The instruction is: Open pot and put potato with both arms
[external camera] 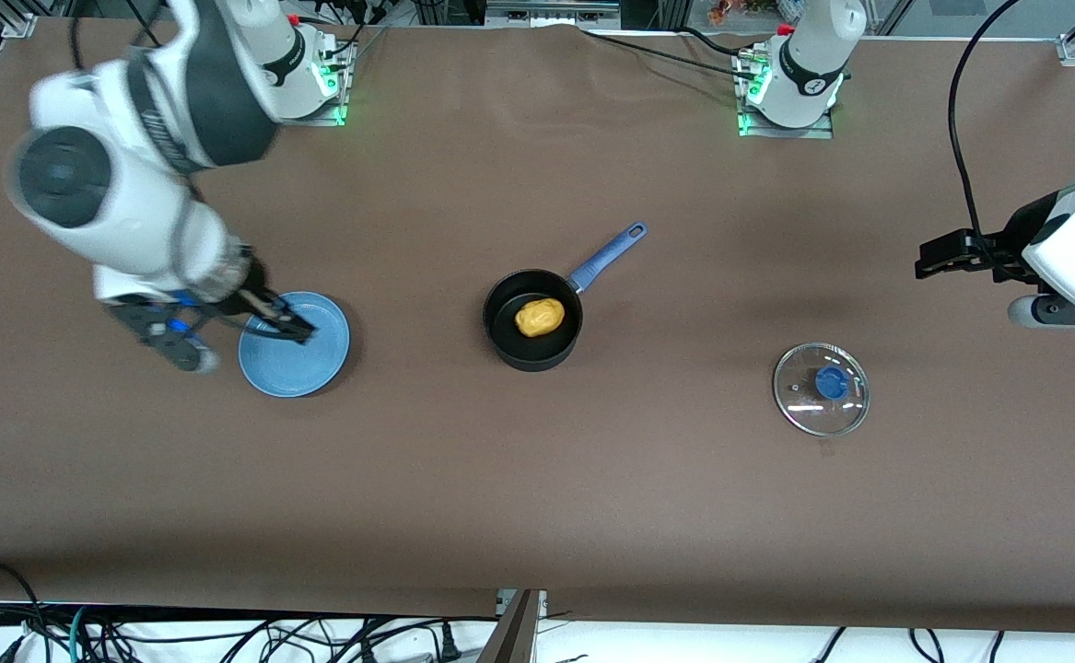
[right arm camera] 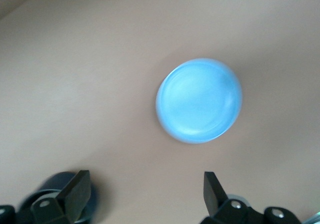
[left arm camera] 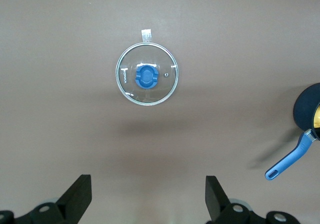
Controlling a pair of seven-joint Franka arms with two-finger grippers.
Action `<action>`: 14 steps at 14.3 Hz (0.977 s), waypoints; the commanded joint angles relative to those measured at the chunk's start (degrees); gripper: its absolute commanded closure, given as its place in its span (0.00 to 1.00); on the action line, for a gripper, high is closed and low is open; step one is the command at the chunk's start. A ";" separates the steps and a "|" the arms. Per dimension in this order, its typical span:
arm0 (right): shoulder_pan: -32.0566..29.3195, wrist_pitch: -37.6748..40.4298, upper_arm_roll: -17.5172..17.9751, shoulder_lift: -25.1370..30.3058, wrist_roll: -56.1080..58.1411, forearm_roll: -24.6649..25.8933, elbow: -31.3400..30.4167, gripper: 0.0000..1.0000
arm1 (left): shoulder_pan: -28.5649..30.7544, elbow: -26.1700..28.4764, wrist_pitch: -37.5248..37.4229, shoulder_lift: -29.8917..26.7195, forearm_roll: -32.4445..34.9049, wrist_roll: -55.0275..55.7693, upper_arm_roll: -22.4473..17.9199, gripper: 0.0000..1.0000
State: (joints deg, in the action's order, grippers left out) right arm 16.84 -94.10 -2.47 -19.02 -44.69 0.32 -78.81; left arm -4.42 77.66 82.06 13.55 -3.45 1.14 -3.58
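Observation:
The black pot [external camera: 532, 343] with its blue handle [external camera: 606, 253] stands uncovered mid-table. The yellow-orange potato [external camera: 539, 317] lies inside it. The glass lid [external camera: 821, 388] with a blue knob lies flat on the table toward the left arm's end, apart from the pot. My left gripper [external camera: 938, 258] is open and empty, up over bare table near that end. Its wrist view shows the lid [left arm camera: 147, 74], the pot's edge [left arm camera: 306, 108] and the gripper [left arm camera: 148, 196]. My right gripper [external camera: 284, 327] is open and empty over the blue plate; it also shows in its wrist view [right arm camera: 145, 191].
A flat blue plate [external camera: 294, 354] lies toward the right arm's end of the table, and it also shows in the right wrist view [right arm camera: 199, 100]. The brown table [external camera: 537, 516] has bare room nearer the front camera. Cables hang past the table's front edge.

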 commanded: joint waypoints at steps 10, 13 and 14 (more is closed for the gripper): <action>-15.41 4.03 3.42 15.57 41.88 1.17 -15.29 0.00 | -0.06 -1.28 -1.11 0.16 1.25 0.53 0.42 0.00; -19.30 -0.47 6.77 19.63 44.93 1.00 -20.86 0.00 | -0.06 -1.28 -1.11 0.16 1.25 0.53 0.42 0.00; -19.48 -0.47 6.95 19.46 45.91 0.91 -19.82 0.00 | -0.06 -1.28 -1.11 0.16 1.34 0.53 0.42 0.00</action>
State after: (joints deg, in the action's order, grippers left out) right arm -0.43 -92.57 2.48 -2.76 -1.80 0.73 -95.49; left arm -4.49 77.63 82.06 13.54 -3.45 1.14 -3.55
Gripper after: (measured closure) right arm 0.000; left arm 0.000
